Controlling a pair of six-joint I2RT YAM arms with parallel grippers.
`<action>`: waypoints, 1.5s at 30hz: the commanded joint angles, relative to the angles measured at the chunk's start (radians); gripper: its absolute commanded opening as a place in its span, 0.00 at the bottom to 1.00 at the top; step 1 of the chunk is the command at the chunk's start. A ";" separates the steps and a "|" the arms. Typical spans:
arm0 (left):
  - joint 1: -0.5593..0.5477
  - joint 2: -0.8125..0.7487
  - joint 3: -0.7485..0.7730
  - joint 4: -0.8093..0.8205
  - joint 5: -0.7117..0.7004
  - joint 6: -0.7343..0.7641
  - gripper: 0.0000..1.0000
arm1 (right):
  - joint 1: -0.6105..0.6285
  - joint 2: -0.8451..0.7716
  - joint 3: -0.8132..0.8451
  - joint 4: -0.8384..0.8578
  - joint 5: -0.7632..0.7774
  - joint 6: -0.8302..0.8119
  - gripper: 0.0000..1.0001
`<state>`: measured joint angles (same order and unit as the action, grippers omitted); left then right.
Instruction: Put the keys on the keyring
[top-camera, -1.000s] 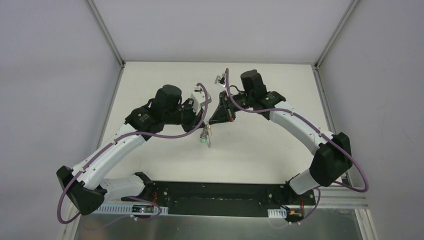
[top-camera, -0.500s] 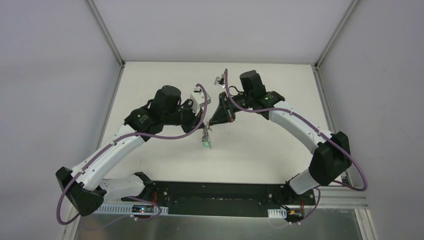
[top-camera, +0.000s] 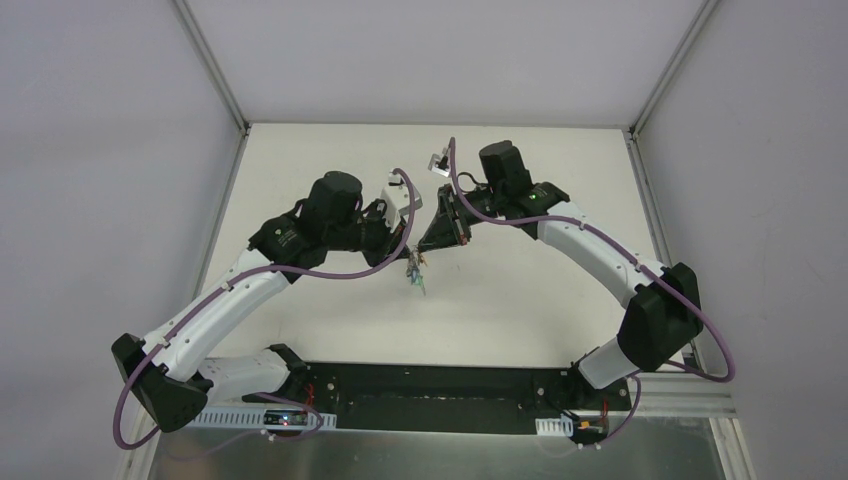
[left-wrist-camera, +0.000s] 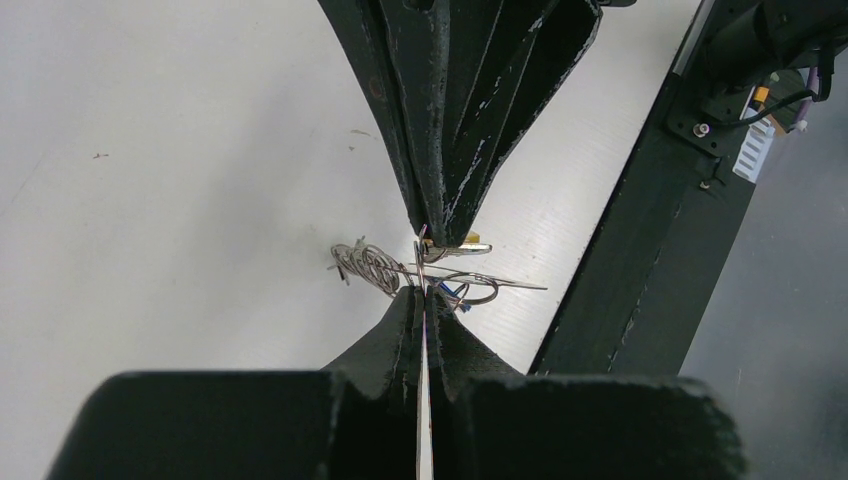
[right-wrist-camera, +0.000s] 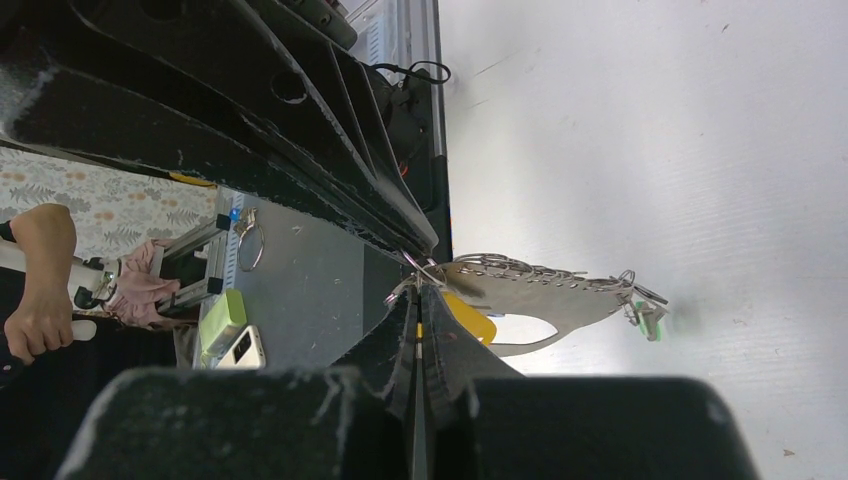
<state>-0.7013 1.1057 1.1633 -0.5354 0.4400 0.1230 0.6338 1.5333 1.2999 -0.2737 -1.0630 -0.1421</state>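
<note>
Both grippers meet tip to tip above the table's middle. My left gripper (top-camera: 407, 250) (left-wrist-camera: 425, 293) is shut on the keyring (right-wrist-camera: 540, 292), a pale grey oval loop; it is seen edge-on in the left wrist view (left-wrist-camera: 421, 262). A green key (right-wrist-camera: 654, 321) dangles from the loop's far end, and small wire rings (left-wrist-camera: 368, 266) hang along it. My right gripper (top-camera: 426, 248) (right-wrist-camera: 417, 290) is shut on thin wire at the ring, with the yellow-orange key's head beside the fingers and its tip at the loop's held end. The left fingers (right-wrist-camera: 400, 215) reach in from above.
The white table (top-camera: 500, 290) lies below the hanging keys (top-camera: 416, 278). The black base rail (top-camera: 430, 385) runs along the near edge. A grey bench with a phone (right-wrist-camera: 243, 346), a green block and a person's arm (right-wrist-camera: 40, 270) sits beyond the table.
The dangling keys under the grippers have swung slightly, first down and right, then back up. Both arms have barely moved.
</note>
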 joint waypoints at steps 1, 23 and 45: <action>-0.009 -0.024 0.001 0.040 0.047 0.013 0.00 | 0.003 0.008 0.051 0.012 -0.026 -0.006 0.00; -0.009 -0.020 0.000 0.040 0.059 0.016 0.00 | 0.006 0.017 0.062 0.006 -0.030 -0.009 0.00; -0.009 -0.036 -0.007 0.043 0.108 0.044 0.00 | -0.016 0.024 0.019 0.002 -0.019 -0.021 0.00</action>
<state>-0.7010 1.1046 1.1622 -0.5350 0.4721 0.1497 0.6270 1.5497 1.3132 -0.2962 -1.0786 -0.1429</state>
